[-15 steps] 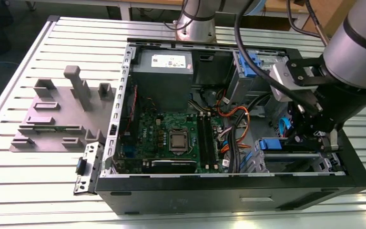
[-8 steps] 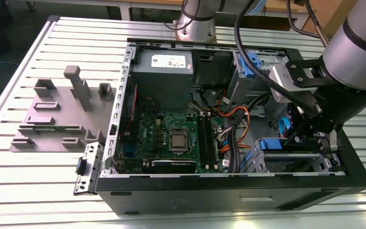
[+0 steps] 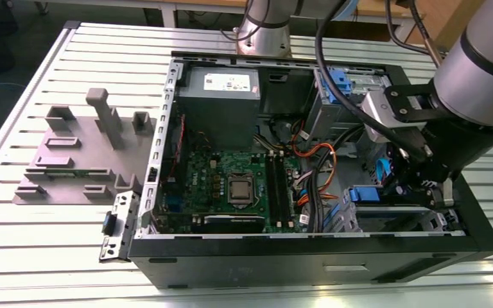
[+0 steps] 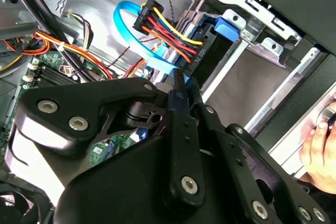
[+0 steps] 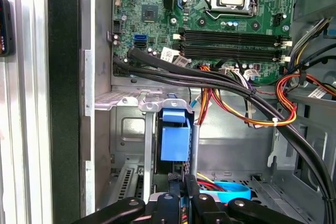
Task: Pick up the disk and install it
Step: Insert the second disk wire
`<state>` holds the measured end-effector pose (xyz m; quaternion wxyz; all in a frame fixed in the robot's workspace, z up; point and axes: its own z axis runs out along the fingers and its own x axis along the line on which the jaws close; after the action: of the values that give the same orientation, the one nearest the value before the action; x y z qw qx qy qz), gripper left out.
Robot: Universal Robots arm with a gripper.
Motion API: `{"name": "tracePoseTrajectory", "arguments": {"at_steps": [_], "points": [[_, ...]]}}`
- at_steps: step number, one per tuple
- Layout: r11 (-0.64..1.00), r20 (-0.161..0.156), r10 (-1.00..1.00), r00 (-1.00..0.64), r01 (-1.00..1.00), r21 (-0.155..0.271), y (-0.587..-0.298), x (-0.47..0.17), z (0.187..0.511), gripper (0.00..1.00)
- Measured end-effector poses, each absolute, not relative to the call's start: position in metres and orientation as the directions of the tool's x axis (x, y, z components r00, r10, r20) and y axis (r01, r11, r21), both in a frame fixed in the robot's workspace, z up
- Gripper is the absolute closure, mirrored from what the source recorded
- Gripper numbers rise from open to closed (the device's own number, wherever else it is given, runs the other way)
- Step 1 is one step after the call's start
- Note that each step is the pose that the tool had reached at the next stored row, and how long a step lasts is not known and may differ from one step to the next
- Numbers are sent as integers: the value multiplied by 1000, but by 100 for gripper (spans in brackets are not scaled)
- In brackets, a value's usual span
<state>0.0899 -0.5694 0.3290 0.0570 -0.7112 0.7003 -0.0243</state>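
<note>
Scanning the exterior view from its left, we are seeing the grey fixture block lying on the slatted table, then the open computer case, and deep in its right-hand bay the gripper is pinching the blue-railed disk edge-on between closed-in jaws.

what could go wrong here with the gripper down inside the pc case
The gripper sits low in the drive bay, close to the disk's blue carrier. Loose orange and red cables run right beside it and could snag the arm. A person's hand rests at the case edge near the arm, so contact is possible. A slight tilt could jam the disk against the bay's metal rails.
</note>
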Motion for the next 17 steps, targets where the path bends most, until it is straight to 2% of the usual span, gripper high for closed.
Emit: {"name": "tracePoseTrajectory", "arguments": {"at_steps": [12, 13, 17], "points": [[-13, -46, -999, 18, -993, -115, -570, 90, 328, 83], [-13, -46, -999, 18, -993, -115, -570, 90, 328, 76], [-13, -45, -999, 18, -993, -115, -570, 90, 331, 76]]}}
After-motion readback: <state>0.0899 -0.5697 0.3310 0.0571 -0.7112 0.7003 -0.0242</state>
